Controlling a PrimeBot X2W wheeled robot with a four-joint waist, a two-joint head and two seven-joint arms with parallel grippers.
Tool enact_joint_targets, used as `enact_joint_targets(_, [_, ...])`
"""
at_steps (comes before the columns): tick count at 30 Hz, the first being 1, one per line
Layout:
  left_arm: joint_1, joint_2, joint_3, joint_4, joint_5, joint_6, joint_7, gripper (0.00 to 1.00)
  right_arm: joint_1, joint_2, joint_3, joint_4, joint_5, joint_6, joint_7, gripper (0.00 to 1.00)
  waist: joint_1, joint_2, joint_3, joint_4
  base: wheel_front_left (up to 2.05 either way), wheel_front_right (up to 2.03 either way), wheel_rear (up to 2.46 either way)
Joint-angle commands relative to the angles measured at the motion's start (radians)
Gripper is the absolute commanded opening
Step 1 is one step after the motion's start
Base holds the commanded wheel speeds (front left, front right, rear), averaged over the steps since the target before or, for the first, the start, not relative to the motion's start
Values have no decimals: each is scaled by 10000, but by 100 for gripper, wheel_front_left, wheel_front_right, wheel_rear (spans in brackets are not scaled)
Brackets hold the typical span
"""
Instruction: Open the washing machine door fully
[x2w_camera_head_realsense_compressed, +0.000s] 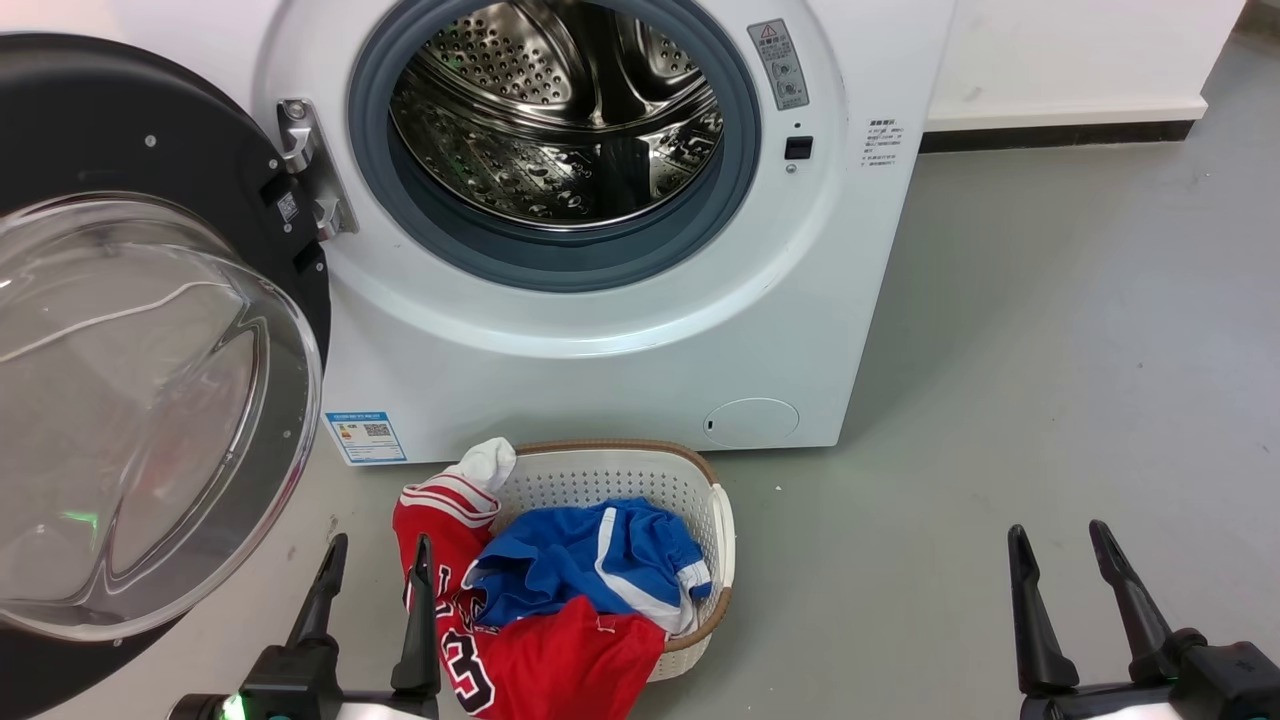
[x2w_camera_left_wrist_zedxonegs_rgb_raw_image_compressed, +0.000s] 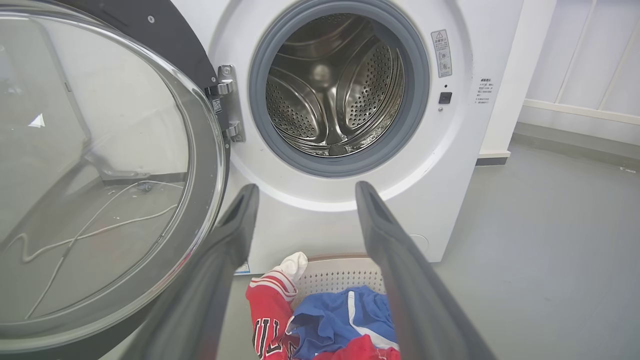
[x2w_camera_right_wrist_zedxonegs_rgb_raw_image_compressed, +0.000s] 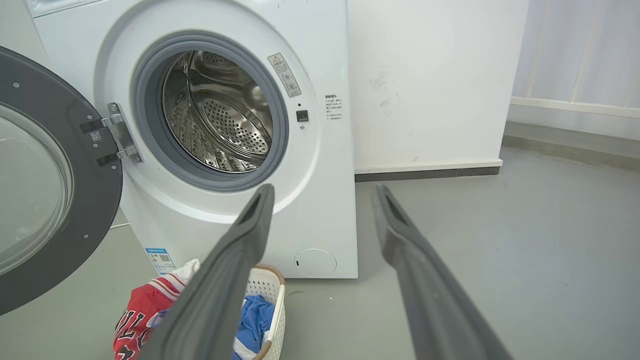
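Observation:
The white washing machine (x2w_camera_head_realsense_compressed: 620, 370) stands ahead with its steel drum (x2w_camera_head_realsense_compressed: 555, 110) exposed inside a grey gasket. Its round black door (x2w_camera_head_realsense_compressed: 130, 390), with a bulging clear glass bowl, hangs swung wide out to the left on a metal hinge (x2w_camera_head_realsense_compressed: 310, 170). The door (x2w_camera_left_wrist_zedxonegs_rgb_raw_image_compressed: 95, 170) also takes up the left of the left wrist view, and the door (x2w_camera_right_wrist_zedxonegs_rgb_raw_image_compressed: 45, 185) sits at the left edge of the right wrist view. My left gripper (x2w_camera_head_realsense_compressed: 378, 545) is open, low near the door's lower edge, touching nothing. My right gripper (x2w_camera_head_realsense_compressed: 1060, 535) is open over bare floor at the right.
A white laundry basket (x2w_camera_head_realsense_compressed: 690, 490) with a red jersey (x2w_camera_head_realsense_compressed: 540, 660) and blue shorts (x2w_camera_head_realsense_compressed: 580, 560) sits on the grey floor right in front of the machine, beside my left gripper. A white wall with a dark skirting (x2w_camera_head_realsense_compressed: 1060, 130) runs at the right.

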Motion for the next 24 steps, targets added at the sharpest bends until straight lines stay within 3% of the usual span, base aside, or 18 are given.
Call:
enact_joint_targets(1, [59, -14, 3, 42, 21, 27, -22, 100, -72, 26, 7, 24, 35, -2, -17, 100, 0, -1, 4, -11, 0, 0, 0])
enact_joint_targets(13, [-94, -14, -69, 402, 38, 233, -22, 100, -168, 26, 27, 133, 41, -2, -17, 100, 0, -1, -5, -44, 0, 0, 0])
enact_joint_targets(14, [-15, 0, -61, 413, 6, 209, 0, 0, -94, 0, 26, 119, 9, 0, 0, 0, 0, -1, -4, -46, 0, 0, 0])
enact_joint_targets(19, [80, -6, -55, 909, -74, 192, 72, 0, 75, -1, 44, 572, 61, 0, 20, 0, 0, -1, -5, -46, 0, 0, 0])
enact_joint_targets(24, [-98, -6, 59, 1050, -1088, 104, 337, 0, -80, -66, 62, 710, 1111, 0, 191, 0, 0, -1, 1, -21, 0, 0, 0])
